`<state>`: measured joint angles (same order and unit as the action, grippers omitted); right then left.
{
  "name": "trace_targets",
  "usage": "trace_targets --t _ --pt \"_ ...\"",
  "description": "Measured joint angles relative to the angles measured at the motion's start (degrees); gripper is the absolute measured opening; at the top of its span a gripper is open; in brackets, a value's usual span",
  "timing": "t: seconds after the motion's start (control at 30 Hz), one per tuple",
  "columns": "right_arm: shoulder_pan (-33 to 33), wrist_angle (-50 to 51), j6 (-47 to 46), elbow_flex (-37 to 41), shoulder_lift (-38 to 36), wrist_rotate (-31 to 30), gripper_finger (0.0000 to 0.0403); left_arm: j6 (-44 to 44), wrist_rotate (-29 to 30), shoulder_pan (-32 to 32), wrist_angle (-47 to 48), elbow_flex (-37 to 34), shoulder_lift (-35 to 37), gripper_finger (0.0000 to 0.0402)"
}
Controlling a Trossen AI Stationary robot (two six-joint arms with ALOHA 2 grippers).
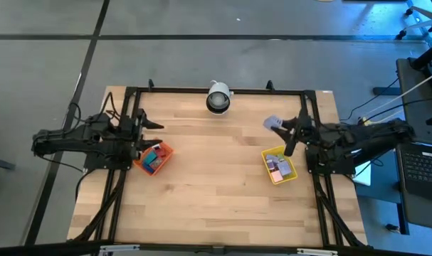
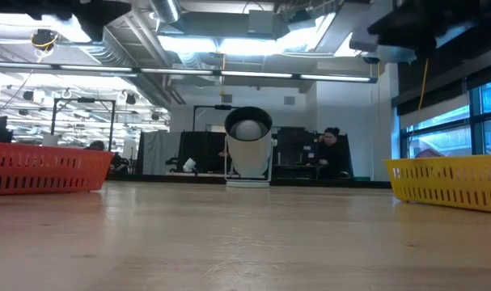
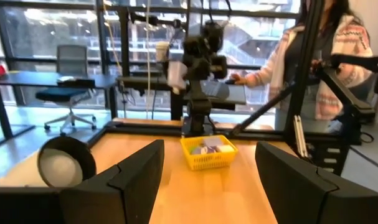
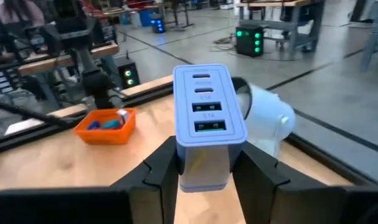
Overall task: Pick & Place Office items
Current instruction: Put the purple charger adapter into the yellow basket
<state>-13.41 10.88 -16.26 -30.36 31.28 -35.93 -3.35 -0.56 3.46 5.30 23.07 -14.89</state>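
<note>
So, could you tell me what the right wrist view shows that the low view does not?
Only the right wrist view shows the right gripper shut on a lavender charger block with ports on its face, and blue items lying in the orange tray. Only the low view shows the yellow tray. Both show the orange tray, the wooden table and the white camera.

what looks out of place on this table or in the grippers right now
Nothing looks spilled or damaged. The right gripper holds a lavender charger block upright above the table, away from the yellow tray. The left gripper hangs open and empty by the orange tray. The trays' small items stay inside them.
</note>
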Motion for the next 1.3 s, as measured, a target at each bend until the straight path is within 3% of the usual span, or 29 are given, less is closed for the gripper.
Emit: trace_targets --t 0.3,0.63,0.97,1.3 --pt "-7.7 5.1 -7.8 6.1 -4.6 -4.7 0.0123 -3.7 5.0 0.0 -1.1 -5.6 2.5 0.0248" --pt "-16.5 20.9 -32.1 8.0 -5.6 -7.7 0.0124 -5.0 1.4 0.0 -7.7 -6.0 2.5 0.0248" --pt "-19.1 31.4 -50.3 8.0 -0.2 -2.4 0.0125 -5.0 1.3 0.0 -6.8 -6.0 2.4 0.0248" --pt "-19.0 36.2 -59.0 5.6 8.1 2.7 0.0125 -4.4 1.3 0.0 -6.2 -6.0 2.4 0.0248"
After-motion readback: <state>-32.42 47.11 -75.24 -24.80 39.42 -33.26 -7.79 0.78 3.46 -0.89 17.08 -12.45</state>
